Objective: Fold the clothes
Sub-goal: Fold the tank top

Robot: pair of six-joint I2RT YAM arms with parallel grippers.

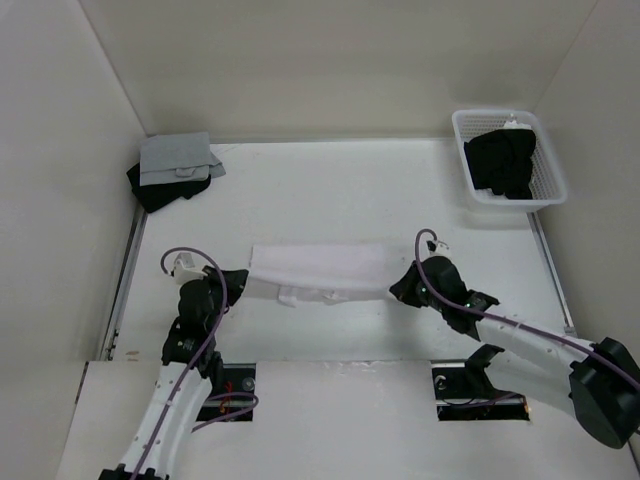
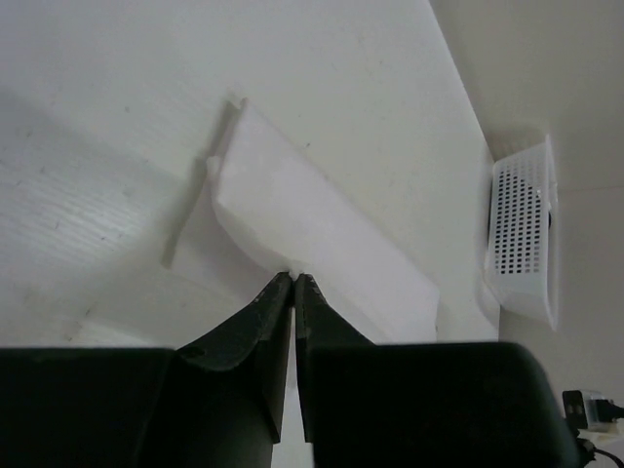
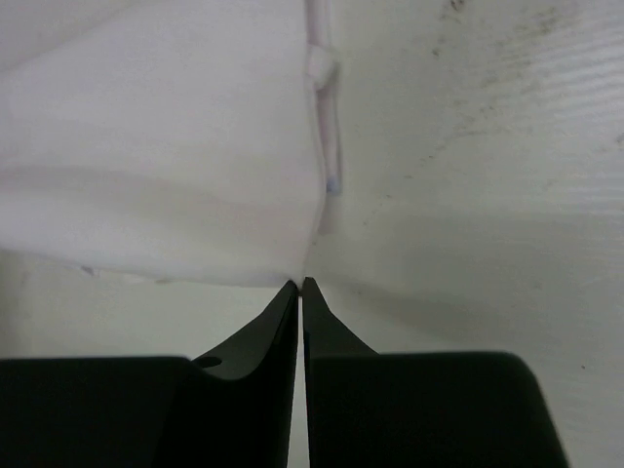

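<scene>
Clamps the left end of the white shirt (image 1: 318, 265) in the left gripper (image 2: 293, 278), jaws nearly touching; clamps its right end in the right gripper (image 3: 300, 284), jaws clenched; stretches it between them, a folded band over the table (image 1: 330, 190)

White arm links (image 1: 165, 415), black joints (image 1: 205, 300), purple cables (image 1: 186, 250).

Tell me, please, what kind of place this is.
Probably a laboratory test cell for robot laundry folding: plain white walls box in a white table, the left gripper and the right gripper hold a white garment, and a white plastic basket holds black garments.
</scene>
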